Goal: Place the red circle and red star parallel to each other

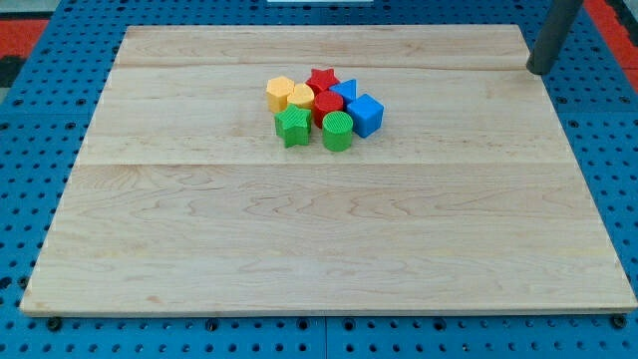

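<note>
The red star [321,79] sits at the top of a tight cluster of blocks near the board's upper middle. The red circle [327,105] lies in the middle of the cluster, just below the star, touching its neighbours. My tip [539,71] is at the board's upper right corner, far to the right of the cluster and touching no block.
Around the red blocks: a yellow hexagon [280,94], a yellow block [301,98], a green star [293,127], a green circle [337,131], a blue cube [365,115] and a blue block [344,91]. The wooden board [319,239] rests on a blue pegboard.
</note>
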`<control>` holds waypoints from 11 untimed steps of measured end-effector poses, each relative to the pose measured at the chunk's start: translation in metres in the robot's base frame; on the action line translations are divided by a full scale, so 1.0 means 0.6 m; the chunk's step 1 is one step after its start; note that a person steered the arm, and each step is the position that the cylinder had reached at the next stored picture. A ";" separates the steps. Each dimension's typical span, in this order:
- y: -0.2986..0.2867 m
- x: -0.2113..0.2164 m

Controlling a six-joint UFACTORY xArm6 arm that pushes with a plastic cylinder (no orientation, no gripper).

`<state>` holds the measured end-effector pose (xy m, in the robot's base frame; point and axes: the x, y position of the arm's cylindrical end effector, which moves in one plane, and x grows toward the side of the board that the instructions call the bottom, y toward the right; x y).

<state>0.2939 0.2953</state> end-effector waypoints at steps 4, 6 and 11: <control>-0.333 0.216; -0.455 0.162; -0.525 0.008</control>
